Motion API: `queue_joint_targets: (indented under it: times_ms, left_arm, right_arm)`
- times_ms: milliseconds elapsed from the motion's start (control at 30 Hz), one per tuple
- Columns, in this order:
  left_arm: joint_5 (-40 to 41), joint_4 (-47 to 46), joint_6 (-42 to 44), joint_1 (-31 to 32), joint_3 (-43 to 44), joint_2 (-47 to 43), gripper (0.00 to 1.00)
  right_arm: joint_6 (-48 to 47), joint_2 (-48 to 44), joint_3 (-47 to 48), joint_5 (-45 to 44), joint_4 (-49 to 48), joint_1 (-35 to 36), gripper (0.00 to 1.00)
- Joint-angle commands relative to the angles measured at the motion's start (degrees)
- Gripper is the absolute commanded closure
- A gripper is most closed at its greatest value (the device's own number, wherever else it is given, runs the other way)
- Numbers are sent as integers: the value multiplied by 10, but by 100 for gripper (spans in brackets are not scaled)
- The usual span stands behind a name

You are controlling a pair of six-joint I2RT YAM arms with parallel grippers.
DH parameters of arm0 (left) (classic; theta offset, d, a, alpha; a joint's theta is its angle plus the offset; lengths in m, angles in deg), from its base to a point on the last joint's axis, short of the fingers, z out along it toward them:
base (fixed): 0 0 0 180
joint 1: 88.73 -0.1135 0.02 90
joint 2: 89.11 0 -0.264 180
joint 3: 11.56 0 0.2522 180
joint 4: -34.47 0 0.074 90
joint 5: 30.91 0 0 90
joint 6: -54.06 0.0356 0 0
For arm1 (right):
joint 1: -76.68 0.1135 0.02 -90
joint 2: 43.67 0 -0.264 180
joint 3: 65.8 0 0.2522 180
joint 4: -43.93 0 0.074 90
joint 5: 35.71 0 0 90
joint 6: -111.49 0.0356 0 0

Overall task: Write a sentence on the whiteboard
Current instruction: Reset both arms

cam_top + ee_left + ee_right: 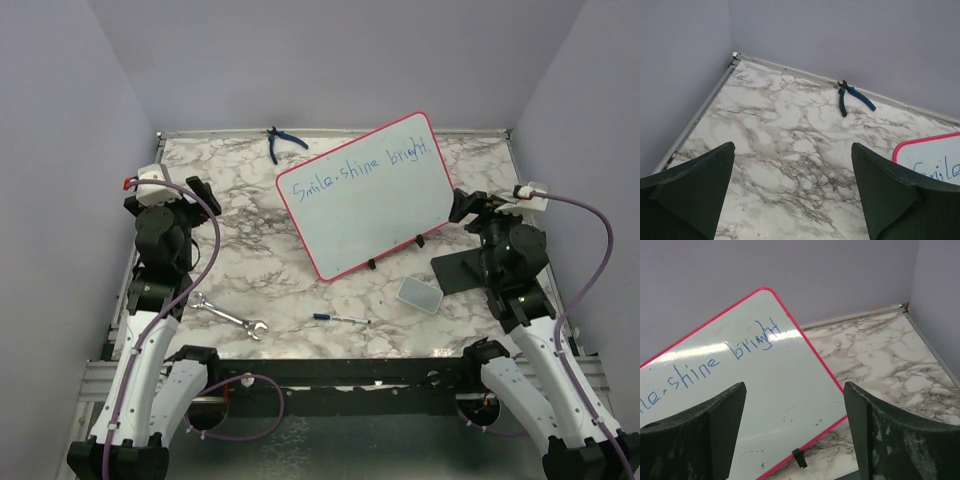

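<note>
well, both my left hand (792,195) and right hand (795,430) hang open and empty, one to either side of the whiteboard (370,215), which stands tilted up mid-way across the counter (230,235) with the sentence (355,170) along its top, so the writing looks done to me.

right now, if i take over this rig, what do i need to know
Left gripper: open, empty, over the table's left side.
Right gripper: open, empty, facing the whiteboard.
The whiteboard sits mid-table; the sentence "Smile-shine bright" runs along its top.
The marker lies on the table in front of it.
Done: the writing. Left: probably just parking the arms.
</note>
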Motion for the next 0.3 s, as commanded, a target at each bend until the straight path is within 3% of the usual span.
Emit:
queue_joint_targets:
  times_ms: [0,267]
  left_arm:
    - [54,-12,21,-2,-24,-15,1]
    - [55,-6,12,-2,-20,-23,1]
  right_arm:
    - [-39,-4,-21,-46,-47,-1,18]
    - [-37,-4,-8,-48,-29,-1,18]
